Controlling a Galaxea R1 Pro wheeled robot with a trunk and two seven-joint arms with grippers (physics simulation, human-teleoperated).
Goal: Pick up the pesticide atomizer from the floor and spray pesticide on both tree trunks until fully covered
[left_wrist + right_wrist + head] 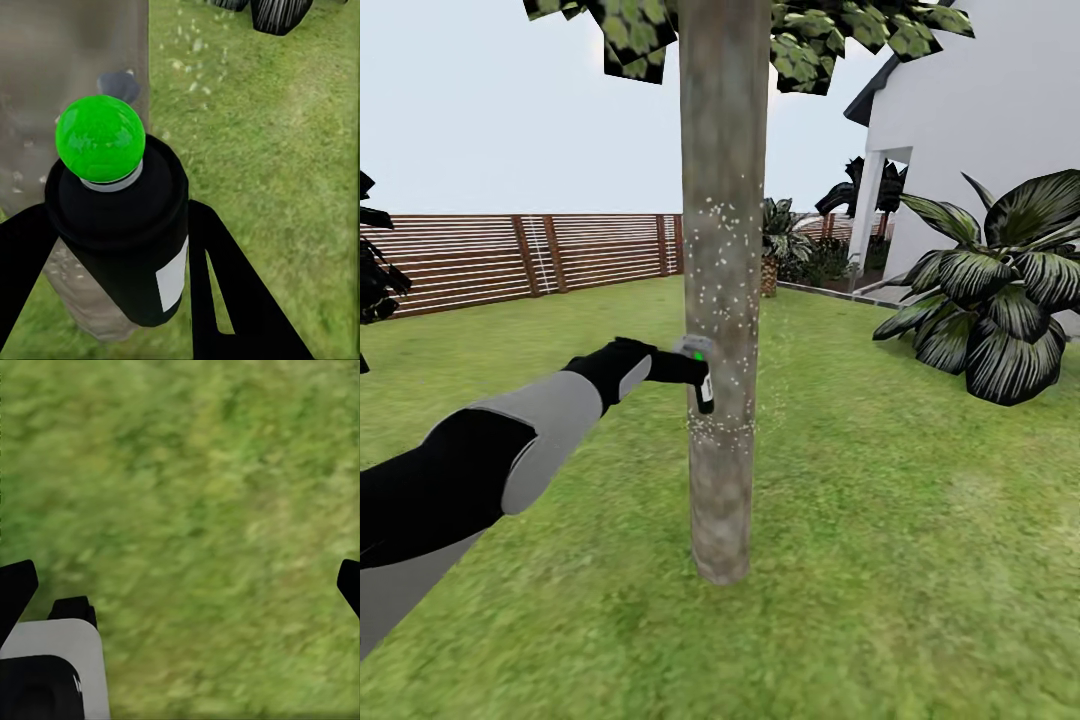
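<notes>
Fence [490, 258]: brown slats are running along the far edge of the lawn, behind everything else.
Left arm: it is reaching across from the left toward the trunk.
Left gripper [698, 380]: it is clenching the pesticide atomizer [703, 390] between its dark fingers [225, 300], right against the bark.
Pesticide atomizer: in the left wrist view [124, 225] it is showing a black body, a white label and a top that is glowing green; it is sitting just beside the trunk.
Tree trunk [722, 300]: it is standing upright mid-lawn, with white specks dotting its bark above and around the atomizer.
Grass [880, 560]: it is spreading around the trunk's base.
Broad-leaved plant [1000, 300]: it is sitting well to the right, near the white house [980, 110].
Right gripper [184, 585]: its fingers are spread wide over grass, holding nothing.
</notes>
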